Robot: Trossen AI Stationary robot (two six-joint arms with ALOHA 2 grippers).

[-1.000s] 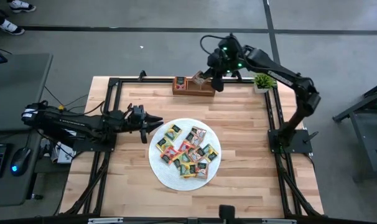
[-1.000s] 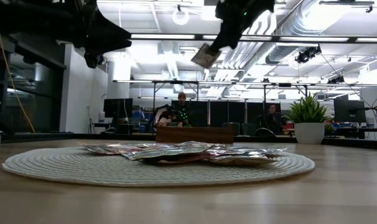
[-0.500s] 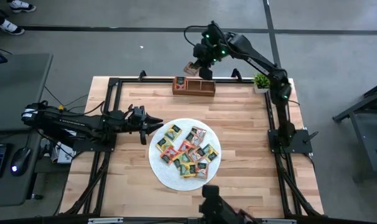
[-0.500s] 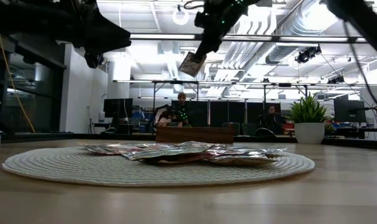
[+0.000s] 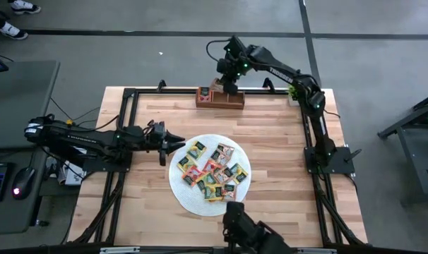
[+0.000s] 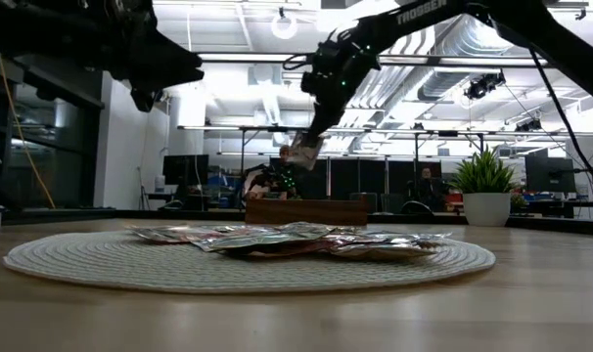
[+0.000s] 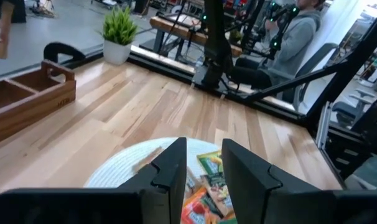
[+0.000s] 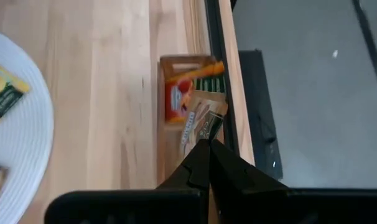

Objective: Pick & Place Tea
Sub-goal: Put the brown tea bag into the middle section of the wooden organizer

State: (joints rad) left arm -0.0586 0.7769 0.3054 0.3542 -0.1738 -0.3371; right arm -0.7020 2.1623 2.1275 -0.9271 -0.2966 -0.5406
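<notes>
The tea lies as a heap of coloured packets (image 5: pixel 212 171) on the round white mat (image 5: pixel 182 190). One tan packet (image 8: pixel 200 121) hangs in my shut right gripper (image 5: pixel 224 83), above the left half of the wooden tray (image 5: pixel 235 101) at the far edge. A red packet (image 8: pixel 174 99) lies in the tray. My left gripper (image 5: pixel 179 143) hovers level at the mat's left edge, open, with nothing between its fingers (image 7: pixel 170 171). My right gripper pinches one end of the tan packet (image 8: pixel 206 135) between its two fingertips. The fingers slant down from above. The packet hangs tilted below them (image 6: pixel 303 152), lifted clear of the tray.
A small potted plant (image 5: pixel 299 92) stands at the far right corner. Black frame rails (image 5: pixel 126 134) run along the table's edges. A dark shape (image 5: pixel 246 229) shows at the near edge. People sit in the room beyond (image 6: pixel 285 174). Bare wood (image 5: pixel 277 141) lies right of the mat.
My right gripper has gone toward the table's left along the far edge and sunk toward the tray, tipping further down, with the tan packet still hanging in its fingers. A dark shape has come into view at the near edge.
</notes>
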